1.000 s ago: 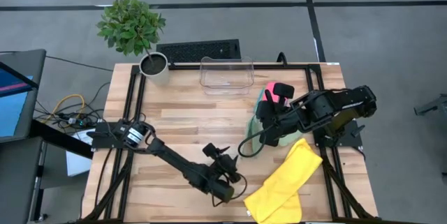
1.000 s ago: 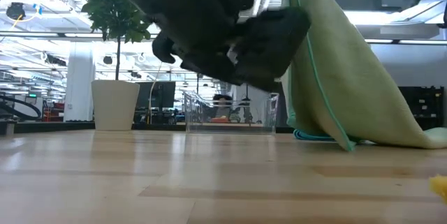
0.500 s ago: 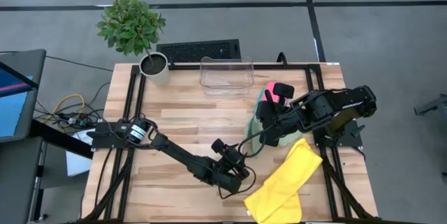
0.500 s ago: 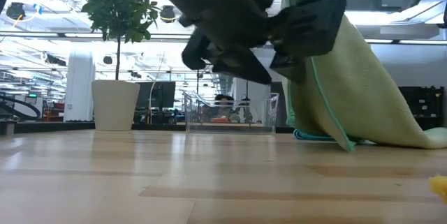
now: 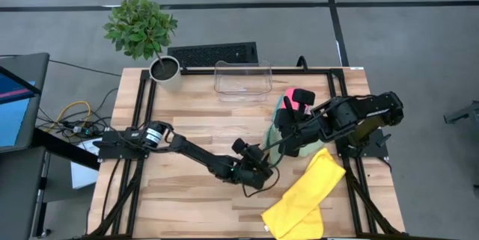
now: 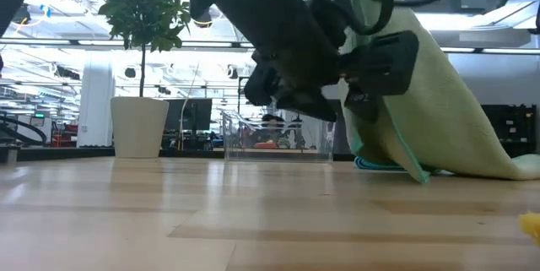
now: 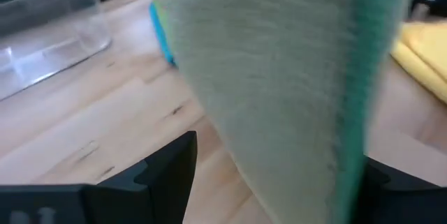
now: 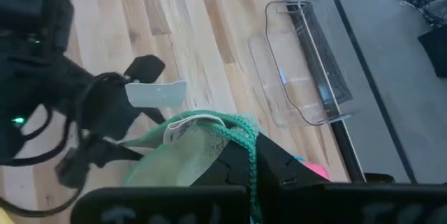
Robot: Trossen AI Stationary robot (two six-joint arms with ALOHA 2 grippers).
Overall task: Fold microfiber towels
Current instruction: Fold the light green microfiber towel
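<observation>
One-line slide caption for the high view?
Right gripper lifts the pale sage towel while the open left gripper reaches for its hanging edge.

Nappy, seemingly matt sage cloth (image 7: 279, 91); smooth wood table (image 5: 194, 124).

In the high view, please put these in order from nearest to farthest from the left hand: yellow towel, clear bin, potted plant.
From the left hand:
1. Yellow towel, just beside it, at the near right edge.
2. Clear bin, at the far edge, centre.
3. Potted plant, at the far left corner.
</observation>
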